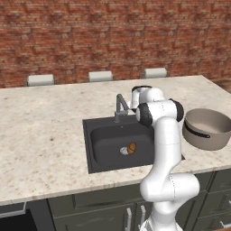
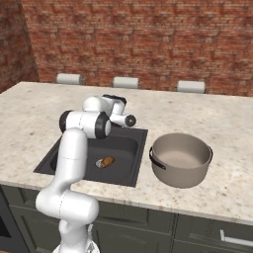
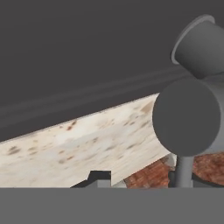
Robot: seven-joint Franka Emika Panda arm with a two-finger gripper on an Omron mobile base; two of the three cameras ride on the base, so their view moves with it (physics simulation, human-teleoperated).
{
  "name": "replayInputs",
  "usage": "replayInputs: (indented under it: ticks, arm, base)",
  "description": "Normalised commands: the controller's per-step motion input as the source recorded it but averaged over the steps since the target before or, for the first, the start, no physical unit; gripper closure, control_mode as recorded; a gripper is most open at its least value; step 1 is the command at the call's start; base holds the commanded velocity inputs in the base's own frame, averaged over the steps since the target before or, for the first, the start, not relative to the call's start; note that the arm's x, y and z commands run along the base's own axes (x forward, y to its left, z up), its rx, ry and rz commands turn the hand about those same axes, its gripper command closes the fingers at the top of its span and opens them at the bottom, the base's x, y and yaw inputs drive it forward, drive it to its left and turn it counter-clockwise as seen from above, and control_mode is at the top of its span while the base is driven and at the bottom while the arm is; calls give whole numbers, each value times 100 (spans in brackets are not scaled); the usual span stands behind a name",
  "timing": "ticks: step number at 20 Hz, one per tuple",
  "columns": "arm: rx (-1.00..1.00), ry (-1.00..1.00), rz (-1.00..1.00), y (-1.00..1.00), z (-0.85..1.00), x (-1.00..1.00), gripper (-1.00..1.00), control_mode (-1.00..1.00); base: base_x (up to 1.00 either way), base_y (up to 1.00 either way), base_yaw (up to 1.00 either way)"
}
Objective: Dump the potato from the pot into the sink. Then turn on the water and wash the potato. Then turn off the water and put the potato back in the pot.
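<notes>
1. Potato [image 1: 131, 147] lies on the floor of the sink [image 1: 101, 140], touching the silver drain [image 1: 124, 151]; also seen in the right base view [image 2: 107, 161].
2. Pot [image 1: 207, 128] sits upright on the speckled counter [image 1: 40, 135] just right of the sink, dark handle facing the basin, inside bare [image 2: 181, 158].
3. Arm [image 1: 164, 149] rises in front of the sink; its hand is up at the back rim, near the faucet [image 1: 119, 107].
4. Gripper fingers are hidden behind the wrist in both base views; can't tell if they're spread or pressed together, nothing visibly pinched.
5. Hand view: close on grey faucet parts [image 3: 188, 116], dark basin wall above, a strip of counter edge [image 3: 83, 144] running across on a slant.
6. Three pale chair backs [image 1: 100, 76] line the far counter edge, brick wall [image 1: 113, 36] behind.
</notes>
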Motion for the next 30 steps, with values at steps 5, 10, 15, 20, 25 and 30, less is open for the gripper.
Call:
replayInputs:
  ticks: [5,10,15,20,25,30]
  arm:
    - [0,0,-9,-77,-66,-17,100,-100]
    - [0,0,-7,-68,-63,-14,100,-100]
    - [0,-2,-2,-22,-27,-2,100,-100]
    - [0,-2,6,18,0,3,100,-100]
    - [0,-3,11,8,11,3,100,-100]
    - [1,-8,11,0,20,0,100,-100]
  base:
    - [0,0,0]
    - [0,0,0]
    - [0,0,0]
    - [0,0,0]
    - [0,0,0]
    - [0,0,0]
